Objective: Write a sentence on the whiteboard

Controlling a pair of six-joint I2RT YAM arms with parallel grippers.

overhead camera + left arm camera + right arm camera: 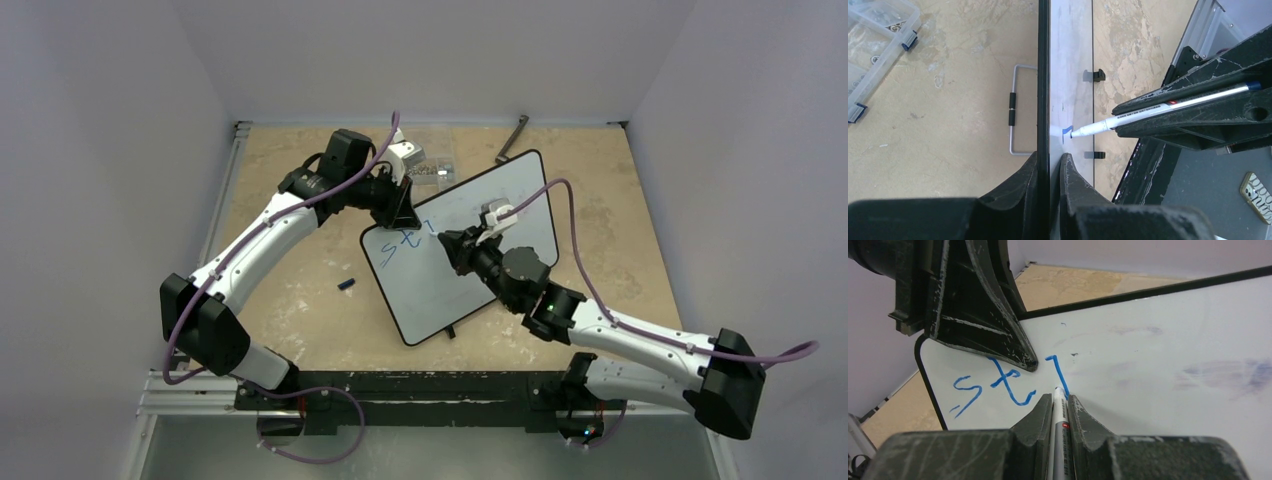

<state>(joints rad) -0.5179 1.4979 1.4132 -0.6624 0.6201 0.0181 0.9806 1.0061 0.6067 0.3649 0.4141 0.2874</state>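
Two grips | left gripper (1049, 156) pinches whiteboard (1070, 50) edge | right gripper (1059, 397) clamps marker (1060, 435) | tip at sentence (1009, 385) end | board open rightward

Blue lettering (1007, 386) "st" plus a partial stroke on whiteboard (1158, 405), marker (1060, 425) print unreadable

Overhead view looks down; both wrist views closely share the whiteboard (432, 295).

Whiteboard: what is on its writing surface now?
Blue letters "st" plus one more stroke, faint purple smudges, and the marker tip held by the right end effector. The left end effector clamps the whiteboard edge, covering anything beneath its finger.
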